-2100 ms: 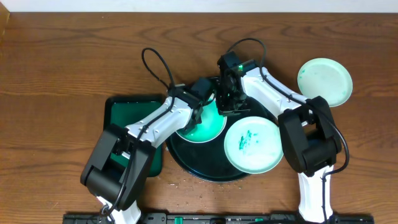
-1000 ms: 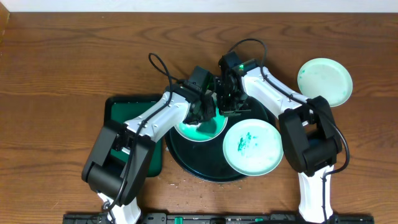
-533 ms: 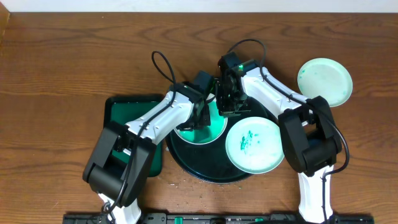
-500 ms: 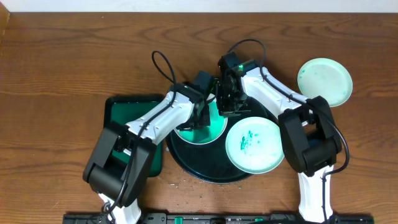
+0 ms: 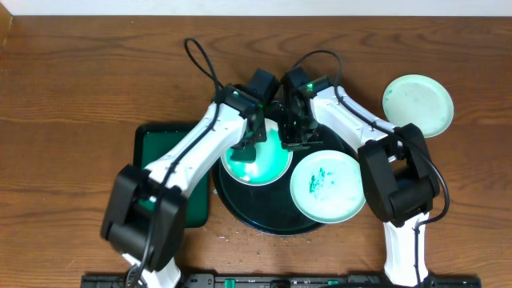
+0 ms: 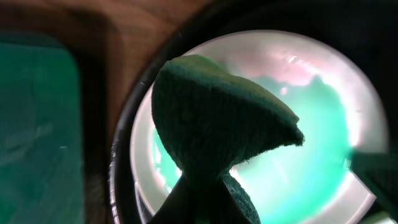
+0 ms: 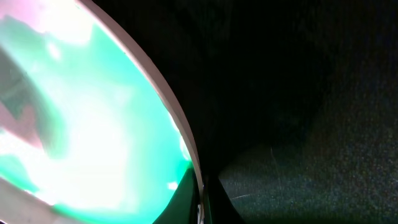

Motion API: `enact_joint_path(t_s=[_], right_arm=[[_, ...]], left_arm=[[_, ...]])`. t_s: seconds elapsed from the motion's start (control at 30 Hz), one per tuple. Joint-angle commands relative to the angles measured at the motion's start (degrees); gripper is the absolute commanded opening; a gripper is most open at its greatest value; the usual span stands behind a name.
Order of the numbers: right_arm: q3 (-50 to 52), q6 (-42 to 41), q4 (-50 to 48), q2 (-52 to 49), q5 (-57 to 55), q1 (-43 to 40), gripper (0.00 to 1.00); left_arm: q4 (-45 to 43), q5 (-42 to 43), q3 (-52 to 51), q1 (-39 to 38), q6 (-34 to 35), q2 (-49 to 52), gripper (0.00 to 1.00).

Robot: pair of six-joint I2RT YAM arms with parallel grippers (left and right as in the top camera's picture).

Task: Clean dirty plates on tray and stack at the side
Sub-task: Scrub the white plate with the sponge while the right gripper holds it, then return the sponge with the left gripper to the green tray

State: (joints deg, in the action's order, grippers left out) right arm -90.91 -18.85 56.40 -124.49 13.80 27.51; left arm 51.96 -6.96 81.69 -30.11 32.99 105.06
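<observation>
At the centre of the overhead frame, the round tray [image 5: 264, 220] is seen on the tabletop [image 5: 96, 72], with 2 of the 3 plates on it. The upper plate [image 5: 260, 160], at the tray's upper left, is the one in hand. A dark green sponge [image 6: 217, 124] is held pinched in the left pincer [image 5: 250, 142], which is closed narrowly on it, and it is hung over the plate's left part; contact cannot be told. The right pincer [image 5: 296, 134] is closed tight at that plate's right rim; whether the rim is pinched cannot be told. The plate is washed in green light, so remaining smears cannot be judged. The smeared plate [image 5: 324, 186], overhanging the tray's right edge, carries teal marks at its middle and is judged not yet cleaned. A third plate [image 5: 417, 104] lies on the tabletop in the upper right, well apart from the tray, looks nearly clean, and is judged the start of the stack. A rectangular green tray [image 5: 156, 144] lies at the left. By this judgement 1 plate is done, 1 is in hand, 1 is left, and 2 are yet to be stacked.
</observation>
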Motion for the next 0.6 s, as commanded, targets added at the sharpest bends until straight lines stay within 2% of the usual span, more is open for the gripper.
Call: enact_joint_path(t_s=[0.0,0.3,0.57], right_arm=[[1.46,0.92,0.33,-1.55,-2.78,0.31,0.01],[1.46,1.31,-0.09,-1.55,-2.78,0.28,0.01],[1.46,1.31,-0.72,-1.55,-2.75,0.31,0.01]], left_arm=[[3.04,-6.54,1.88,1.33,0.44,-4.55,0.07],[12.04,-8.52,1.77,15.47,3.04,-5.09,0.07],[9.73,-8.55,-2.67,24.59,2.60,-3.54,0.07]])
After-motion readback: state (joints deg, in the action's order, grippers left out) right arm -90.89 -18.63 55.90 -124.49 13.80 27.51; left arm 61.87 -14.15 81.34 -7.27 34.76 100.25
